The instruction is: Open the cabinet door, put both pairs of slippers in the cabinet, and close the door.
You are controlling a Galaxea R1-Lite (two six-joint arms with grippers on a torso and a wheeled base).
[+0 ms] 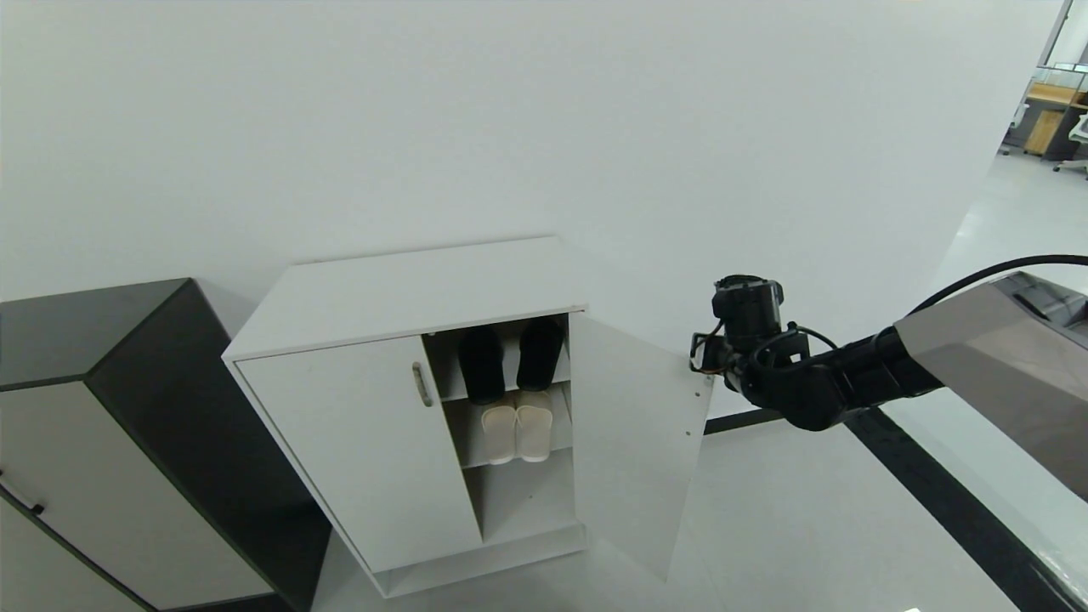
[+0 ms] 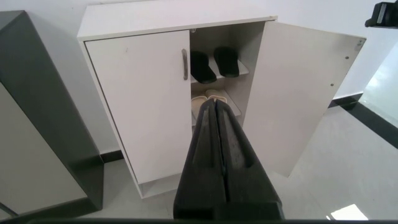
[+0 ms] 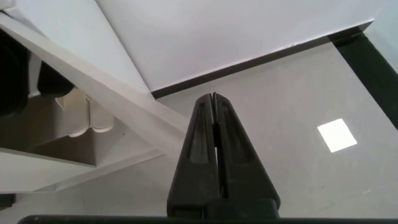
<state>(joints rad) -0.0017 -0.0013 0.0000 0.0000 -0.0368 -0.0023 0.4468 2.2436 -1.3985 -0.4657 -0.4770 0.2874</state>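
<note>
The white cabinet [image 1: 408, 293] stands against the wall [image 1: 510, 127], with a dark cabinet [image 1: 127, 357] just beside it on the left. Its left door [image 1: 365, 450] is closed and carries one upright handle [image 1: 419, 384]. Its right door [image 1: 637, 442] is swung wide, its free edge pointing out over the floor [image 1: 807, 527]. Bare floor lies in front of the opening and to the right of the open door, crossed by a black strip [image 1: 935, 493].

Two pairs of slippers, four in all, are inside. The black pair [image 1: 482, 364] sits on the top shelf and the white pair [image 1: 531, 429] on the shelf below, the two white ones touching side by side. Every long axis runs front to back.

The right end effector [image 3: 214, 96] is at the top outer corner of the open door, fingers pressed together and holding nothing; whether it touches the door cannot be told. The left end effector [image 2: 216, 102] is well back from the opening and pointed at it, also closed and holding nothing.
</note>
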